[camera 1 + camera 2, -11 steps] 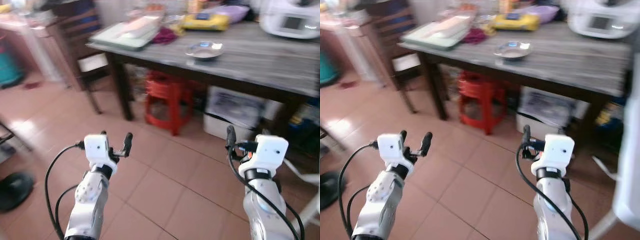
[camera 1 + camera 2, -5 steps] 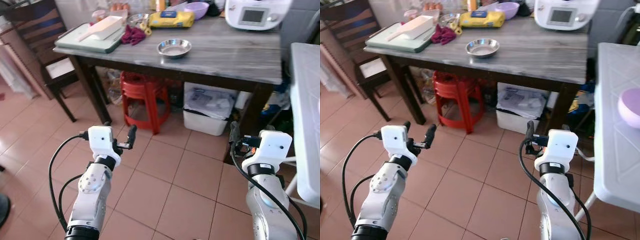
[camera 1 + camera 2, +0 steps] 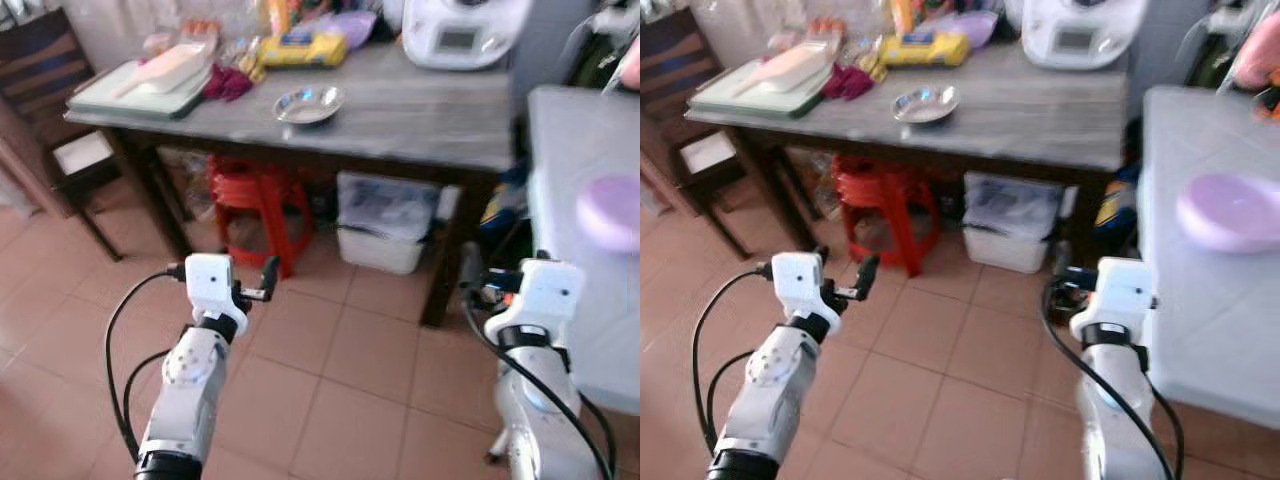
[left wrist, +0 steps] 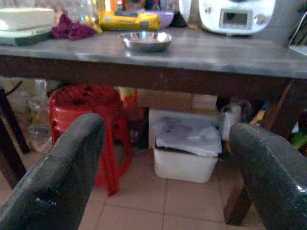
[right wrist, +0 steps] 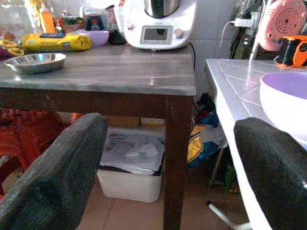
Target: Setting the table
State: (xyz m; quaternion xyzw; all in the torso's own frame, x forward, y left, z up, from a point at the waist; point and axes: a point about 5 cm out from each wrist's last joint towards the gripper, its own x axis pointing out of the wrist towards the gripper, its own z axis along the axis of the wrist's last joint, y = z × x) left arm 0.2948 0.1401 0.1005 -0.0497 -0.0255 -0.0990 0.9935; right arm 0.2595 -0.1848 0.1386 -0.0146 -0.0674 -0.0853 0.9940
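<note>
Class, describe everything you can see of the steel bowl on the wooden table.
The steel bowl is round, shallow and wide-rimmed, of shiny silver metal that catches the light. It stands upright and looks empty, on the grey-topped, dark-legged wooden table, near its front edge. Nothing touches it but the tabletop. A yellow packet lies behind it, and a red stool stands beneath the table, roughly below it. Neither gripper is near it.

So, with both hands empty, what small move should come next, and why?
Probably a slight turn toward the white table on the robot's right, bringing the right hand nearer the purple bowl. Both the right hand and the left hand are open and hold nothing, and the bowl sits closest on that side.
</note>
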